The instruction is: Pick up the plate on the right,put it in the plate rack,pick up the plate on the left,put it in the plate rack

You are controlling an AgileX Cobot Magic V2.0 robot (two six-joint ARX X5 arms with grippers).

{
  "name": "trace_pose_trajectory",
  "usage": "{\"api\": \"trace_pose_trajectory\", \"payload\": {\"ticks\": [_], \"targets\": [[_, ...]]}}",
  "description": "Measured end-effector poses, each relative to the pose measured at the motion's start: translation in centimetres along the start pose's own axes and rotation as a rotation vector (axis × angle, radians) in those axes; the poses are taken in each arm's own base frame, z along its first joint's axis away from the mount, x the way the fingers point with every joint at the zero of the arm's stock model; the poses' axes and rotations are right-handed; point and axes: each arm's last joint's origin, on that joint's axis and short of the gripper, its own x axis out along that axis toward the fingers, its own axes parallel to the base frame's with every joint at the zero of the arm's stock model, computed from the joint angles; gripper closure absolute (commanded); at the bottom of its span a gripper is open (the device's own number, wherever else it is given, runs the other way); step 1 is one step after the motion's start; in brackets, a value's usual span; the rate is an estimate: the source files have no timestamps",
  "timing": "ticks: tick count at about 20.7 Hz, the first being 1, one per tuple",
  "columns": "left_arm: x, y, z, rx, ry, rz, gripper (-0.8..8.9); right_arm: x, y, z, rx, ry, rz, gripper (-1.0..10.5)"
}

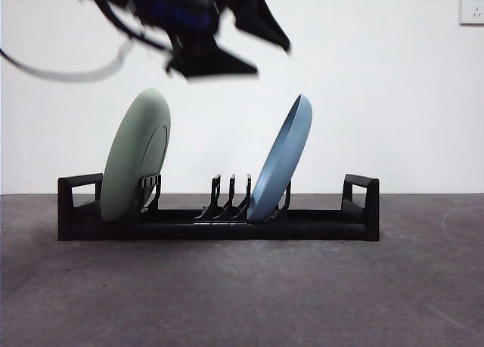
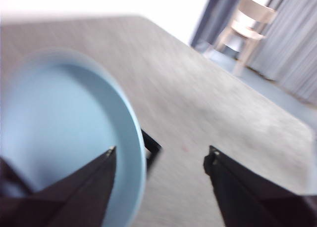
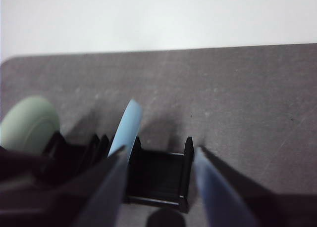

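Plates, green (image 1: pixel 136 162) and blue (image 1: pixel 281 159), both stand in the rack (image 1: pixel 219 224), so the task looks complete, as the left gripper (image 2: pixel 161 160) and right gripper (image 3: pixel 158 158) hang open and empty above it.

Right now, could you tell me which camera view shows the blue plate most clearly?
The front view: the blue plate stands whole on edge, leaning in the plate rack. The left wrist view shows only its blurred face up close; the right wrist view shows just its thin rim.
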Motion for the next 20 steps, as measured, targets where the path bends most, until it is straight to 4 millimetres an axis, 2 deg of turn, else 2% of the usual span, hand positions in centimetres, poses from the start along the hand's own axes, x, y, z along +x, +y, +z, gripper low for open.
{"api": "trace_pose_trajectory", "payload": {"ticks": [1, 2, 8, 13, 17, 20], "targets": [[-1.0, -0.4, 0.6, 0.029, -0.010, 0.030, 7.73, 0.0, 0.0, -0.1, -0.018, 0.009, -0.001, 9.7], [-1.9, -0.7, 1.0, 0.054, -0.013, 0.057, 8.41, 0.0, 0.0, -0.2, -0.033, 0.018, -0.002, 9.6], [-8.1, -2.7, 2.9, 0.225, -0.004, 0.249, 8.21, -0.1, -0.2, -1.1, -0.101, 0.114, -0.010, 9.6], [-13.2, -3.7, 3.3, 0.265, 0.019, 0.385, 8.22, -0.2, -0.2, -1.3, -0.137, 0.134, -0.010, 9.6], [-17.7, -3.0, 2.8, 0.228, 0.077, 0.538, 8.22, -2.4, -0.3, -1.5, -0.138, -0.019, 0.001, 9.6], [-20.6, -3.1, 1.4, 0.217, 0.018, 0.596, 8.22, -4.2, -0.7, -4.1, -0.133, -0.150, 0.011, 9.6]]}}
